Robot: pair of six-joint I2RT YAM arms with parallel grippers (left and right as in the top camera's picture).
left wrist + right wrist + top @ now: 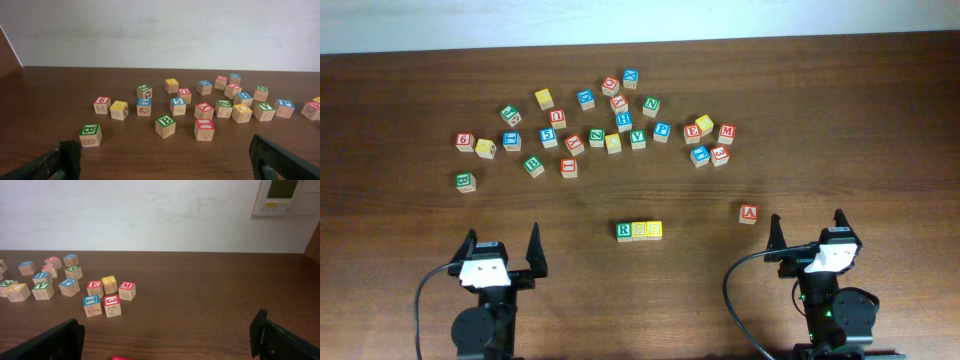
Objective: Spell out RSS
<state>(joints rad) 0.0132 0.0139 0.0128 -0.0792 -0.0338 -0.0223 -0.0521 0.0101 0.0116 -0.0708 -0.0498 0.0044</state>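
Three cubes stand touching in a row at the table's front centre in the overhead view: a green R cube [624, 230], then a yellow S cube [639, 230] and a second yellow S cube [654, 230]. My left gripper [501, 243] is open and empty, to the lower left of the row; in the left wrist view its fingers [165, 160] frame bare table. My right gripper [807, 225] is open and empty, to the lower right of the row; its fingers [167, 337] show in the right wrist view. The row is out of both wrist views.
Many loose letter cubes lie scattered across the far half of the table [610, 120]. A green B cube [465, 181] sits alone at left, also in the left wrist view [90, 134]. A red A cube [749, 213] lies just ahead of my right gripper.
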